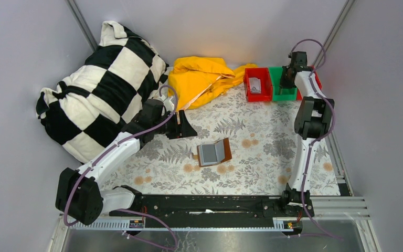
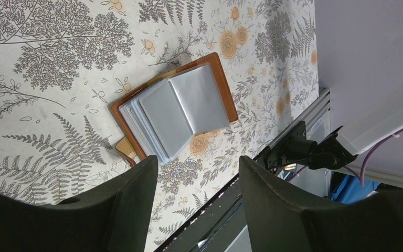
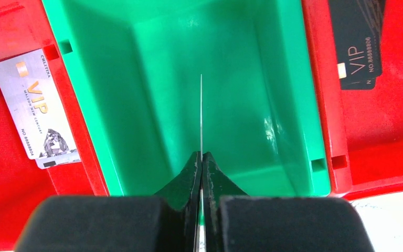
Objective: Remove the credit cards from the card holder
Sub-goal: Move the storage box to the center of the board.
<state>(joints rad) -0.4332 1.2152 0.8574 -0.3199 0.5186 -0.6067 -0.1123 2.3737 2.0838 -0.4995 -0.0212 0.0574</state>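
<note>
Top view, edges and room: the card holder (image 1: pixel 214 153) lies open near the middle of the flowered table (image 1: pixel 262 157). There is bare cloth all round it, widest toward 3 and 5 o'clock. A checked pillow (image 1: pixel 99 89) crowds the 10 o'clock corner, and a yellow cloth (image 1: pixel 202 79) sits at 12. The bins stand in a row at 1 o'clock against the back wall. The black base rail (image 1: pixel 210 205) runs along the 6 o'clock edge.

Left gripper (image 1: pixel 186 126): at 10 o'clock of the holder and clear of it, fingers released and parted, nothing between them (left wrist view (image 2: pixel 199 178)).

Right gripper (image 3: pixel 201 157): above the green bin (image 3: pixel 136 79), fingers clenched on a thin card (image 3: pixel 201 115) seen edge-on, upright over the bin floor.

Left red bin (image 3: pixel 10 184) holds a silver card (image 3: pixel 35 107). Right red bin (image 3: pixel 388 121) holds a black card (image 3: pixel 358 44).

Holder (image 2: pixel 174 113), look: brown cover, stitched edge, grey sleeves fanned open like pages. Its tan closure strap pokes out from under one corner of it.
</note>
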